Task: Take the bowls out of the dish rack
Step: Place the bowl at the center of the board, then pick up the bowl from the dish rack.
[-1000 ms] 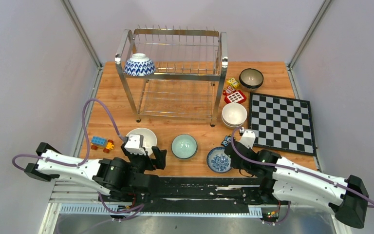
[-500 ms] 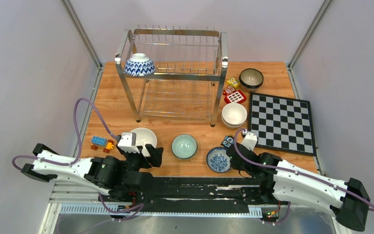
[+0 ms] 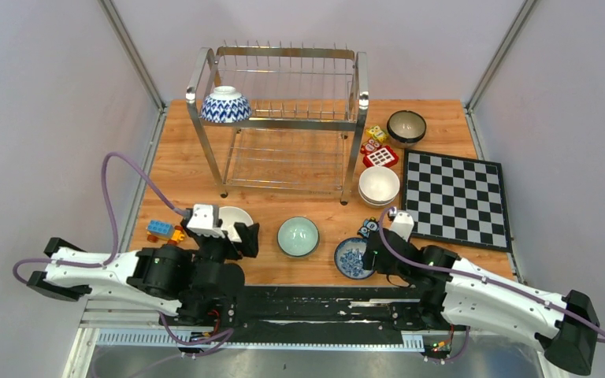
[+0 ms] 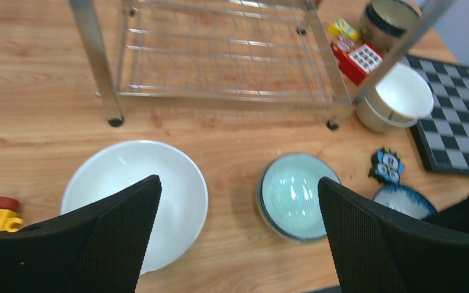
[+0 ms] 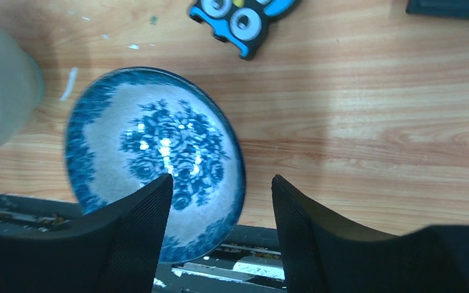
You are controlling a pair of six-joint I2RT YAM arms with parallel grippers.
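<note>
The steel dish rack (image 3: 280, 118) stands at the back, and one blue-and-white bowl (image 3: 225, 105) sits upside down on its upper tier, left end. On the table lie a white bowl (image 3: 236, 216), a celadon bowl (image 3: 298, 236), a blue floral bowl (image 3: 353, 258), stacked cream bowls (image 3: 379, 186) and a dark bowl (image 3: 406, 126). My left gripper (image 4: 238, 182) is open above the white bowl (image 4: 128, 189). My right gripper (image 5: 221, 178) is open, its fingers astride the right rim of the floral bowl (image 5: 152, 152), which rests at the table's near edge.
A chessboard (image 3: 457, 199) lies at the right. An owl toy (image 3: 367, 227) sits just beyond the floral bowl. Toy blocks (image 3: 165, 231) lie left of the white bowl. Red and yellow toys (image 3: 378, 146) sit by the rack's right leg.
My right gripper has opened. My left arm has swung left and away from the near edge.
</note>
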